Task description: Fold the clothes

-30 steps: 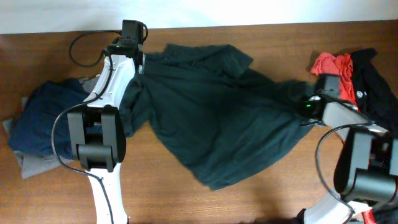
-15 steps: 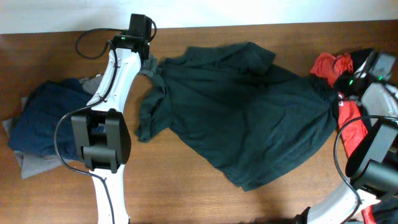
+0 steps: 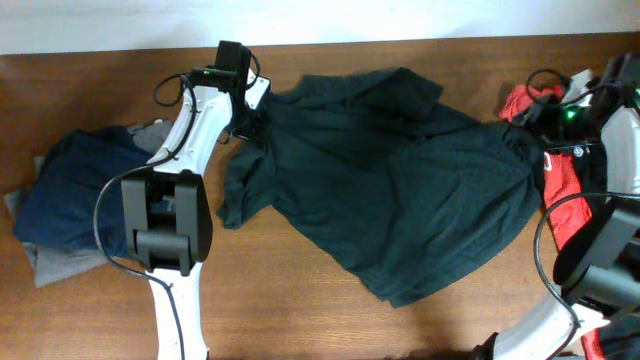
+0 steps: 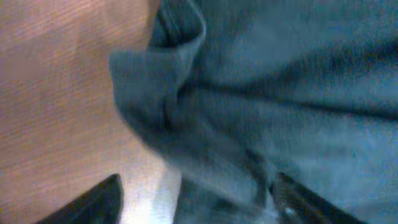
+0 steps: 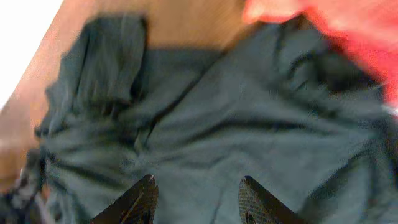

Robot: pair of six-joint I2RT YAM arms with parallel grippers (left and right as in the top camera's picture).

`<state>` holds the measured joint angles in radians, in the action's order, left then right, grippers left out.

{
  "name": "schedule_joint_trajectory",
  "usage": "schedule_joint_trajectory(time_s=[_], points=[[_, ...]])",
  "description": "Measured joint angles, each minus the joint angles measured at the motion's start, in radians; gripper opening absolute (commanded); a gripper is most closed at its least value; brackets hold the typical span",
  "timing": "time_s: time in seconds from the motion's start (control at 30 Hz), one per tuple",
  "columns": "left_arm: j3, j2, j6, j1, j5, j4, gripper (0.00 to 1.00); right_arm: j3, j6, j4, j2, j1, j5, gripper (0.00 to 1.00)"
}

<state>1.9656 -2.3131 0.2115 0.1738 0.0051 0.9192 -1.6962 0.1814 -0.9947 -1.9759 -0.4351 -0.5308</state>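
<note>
The large dark green shirt (image 3: 390, 170) lies spread over the middle of the table, crumpled along its top edge. My left gripper (image 3: 250, 122) sits at its upper left corner. In the left wrist view a bunched fold of the shirt (image 4: 186, 118) lies between that gripper's (image 4: 198, 180) wide-apart fingers. My right gripper (image 3: 540, 112) hovers at the shirt's right edge, next to the red shirt (image 3: 520, 100). Its fingers (image 5: 146, 196) are apart over green cloth (image 5: 217, 124) and hold nothing.
A navy blue piece (image 3: 70, 190) lies on grey shorts (image 3: 50, 265) at the left edge. More of the red shirt (image 3: 560, 190) and a black garment (image 3: 605, 150) are piled at the far right. Bare wood (image 3: 300, 310) runs along the front.
The shirt was dragged right and spread out. My right gripper opened, let go of its right edge and drew back to the right. My left gripper shifted slightly right onto the shirt's corner.
</note>
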Motion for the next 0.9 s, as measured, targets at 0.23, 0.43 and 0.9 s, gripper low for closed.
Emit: schedule_joint_trajectory(time_s=[0.23,0.43,0.9], points=[[-0.003,-0.062,0.013,0.0,-0.005,-0.114,0.01,0.0,-0.091,-0.091,0.0,0.14,-0.018,0.5],[-0.006,-0.069,-0.009,-0.003,-0.21,-0.228,0.0,0.024,-0.119,-0.113,0.0,0.286,0.043,0.51],[-0.006,-0.069,-0.06,-0.124,-0.418,-0.223,0.51,0.476,0.072,0.16,0.005,0.452,0.184,0.08]])
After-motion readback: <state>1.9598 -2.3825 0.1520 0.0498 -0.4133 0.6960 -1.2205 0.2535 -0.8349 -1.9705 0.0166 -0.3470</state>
